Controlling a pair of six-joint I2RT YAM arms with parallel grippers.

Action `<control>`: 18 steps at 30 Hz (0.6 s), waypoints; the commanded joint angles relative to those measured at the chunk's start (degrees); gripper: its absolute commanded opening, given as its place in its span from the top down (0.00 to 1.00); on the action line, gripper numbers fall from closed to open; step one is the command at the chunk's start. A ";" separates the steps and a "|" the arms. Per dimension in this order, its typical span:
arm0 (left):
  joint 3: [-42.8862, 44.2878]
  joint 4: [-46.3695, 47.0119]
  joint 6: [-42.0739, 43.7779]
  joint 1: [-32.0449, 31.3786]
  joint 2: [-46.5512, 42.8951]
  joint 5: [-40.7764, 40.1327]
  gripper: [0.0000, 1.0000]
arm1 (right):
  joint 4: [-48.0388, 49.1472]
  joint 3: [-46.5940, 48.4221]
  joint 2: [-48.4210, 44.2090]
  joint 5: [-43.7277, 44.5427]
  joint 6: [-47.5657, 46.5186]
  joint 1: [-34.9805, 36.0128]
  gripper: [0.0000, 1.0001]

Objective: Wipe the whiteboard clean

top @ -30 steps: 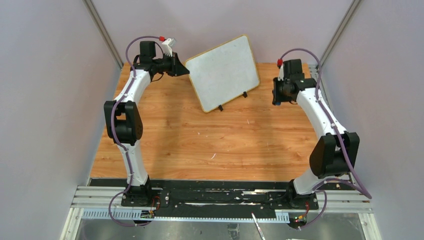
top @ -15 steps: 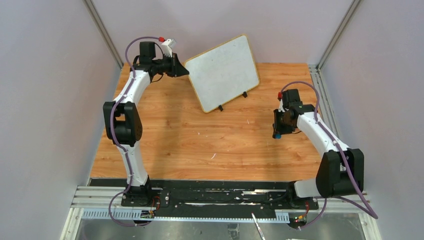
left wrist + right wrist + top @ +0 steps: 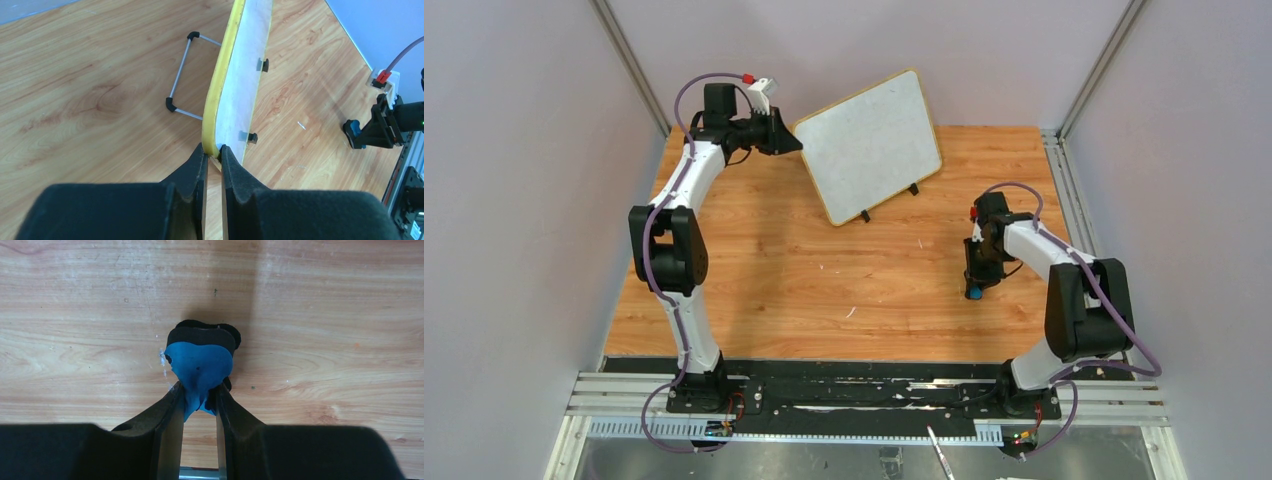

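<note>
Fingers of your left gripper (image 3: pixel 212 153) pinch the whiteboard (image 3: pixel 249 75), steadying it; your right gripper (image 3: pixel 199 393) clamps the blue eraser (image 3: pixel 200 362) for wiping.

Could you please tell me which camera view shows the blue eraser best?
The right wrist view: the blue eraser sits centred, pinched in the right tool. The top view shows only a blue speck; the left wrist view, a small distant patch.

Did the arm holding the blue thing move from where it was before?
Yes. The right gripper, holding the blue eraser, has come away from the whiteboard toward the near edge of the table.
</note>
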 commanded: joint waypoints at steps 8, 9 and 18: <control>-1.52 -6.09 4.48 -1.22 -0.89 -1.48 1.00 | -2.72 2.34 0.13 -0.27 0.91 -1.38 0.63; -1.52 -6.13 4.53 -1.22 -0.90 -1.46 1.00 | -2.75 2.27 -0.32 -0.22 1.00 -1.33 0.63; -1.43 -6.21 4.45 -1.22 -0.63 -1.48 1.00 | -5.15 3.10 -7.01 1.66 1.16 -1.30 0.41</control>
